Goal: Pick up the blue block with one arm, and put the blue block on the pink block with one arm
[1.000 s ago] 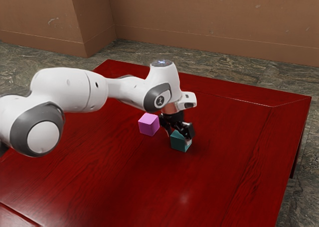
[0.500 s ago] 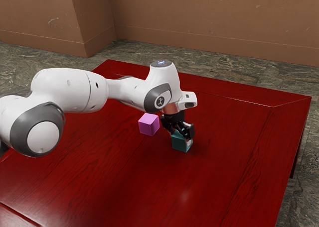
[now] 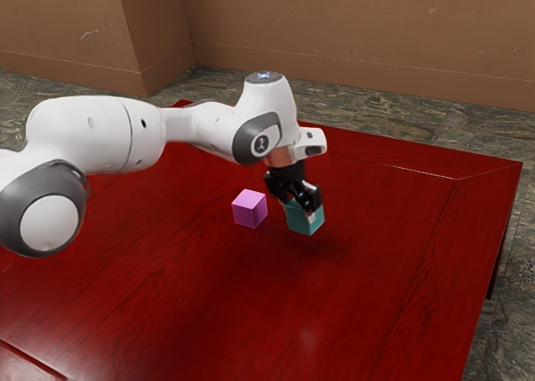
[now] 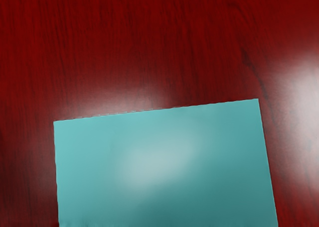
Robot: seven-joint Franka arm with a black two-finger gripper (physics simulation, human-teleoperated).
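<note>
Black two-finger gripper [image 3: 301, 204]: pinches small blue cube [image 3: 306, 222] by opposite flat faces;
Handling: likely light, stiff, smooth; you keep hold centred

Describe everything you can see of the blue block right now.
The blue block is a plain teal-blue cube with smooth faces. The gripper is shut on its upper part, holding it slightly tilted and apparently just clear of the red table. It hangs to the exterior view's right of the pink block, apart from it. The wrist view shows one broad, softly glossy face under the hand.
</note>
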